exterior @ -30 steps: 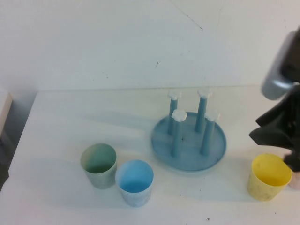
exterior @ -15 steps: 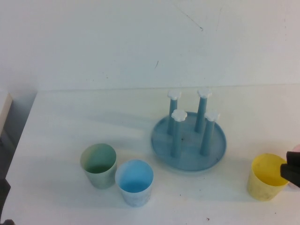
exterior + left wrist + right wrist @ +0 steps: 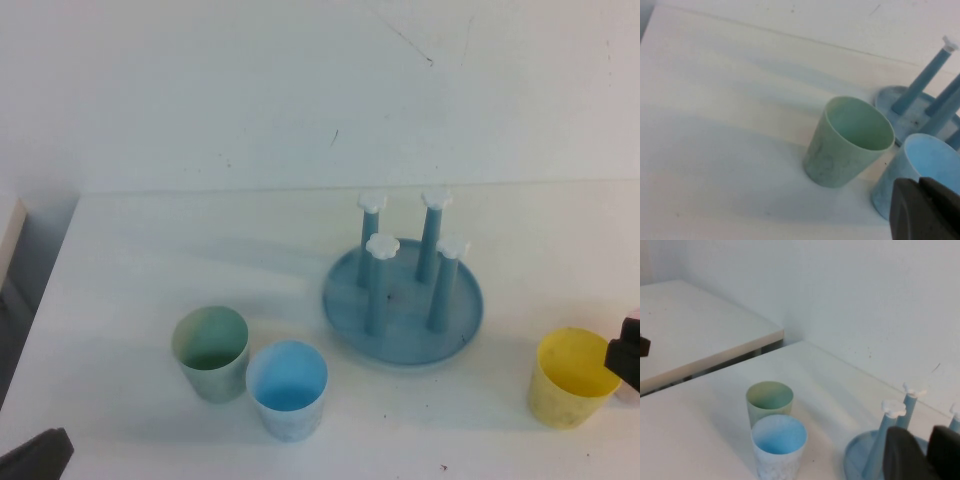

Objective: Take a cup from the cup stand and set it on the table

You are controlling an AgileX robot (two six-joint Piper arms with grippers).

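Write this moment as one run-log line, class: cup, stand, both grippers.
cup: upright on table, right of stand | stand: pegs bare | left gripper: shut, near-left corner | right gripper: right edge, beside cup, holding nothing

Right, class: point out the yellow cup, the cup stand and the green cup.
yellow cup (image 3: 570, 385), high view, front wall.
cup stand (image 3: 350, 310), high view, bare dish rim.
green cup (image 3: 832, 160), left wrist view, outer wall.

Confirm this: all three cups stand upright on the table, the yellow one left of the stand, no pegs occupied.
Wrong side. The high view shows the yellow cup right of the stand, by the right gripper. The green cup and blue cup stand left. The rest holds.
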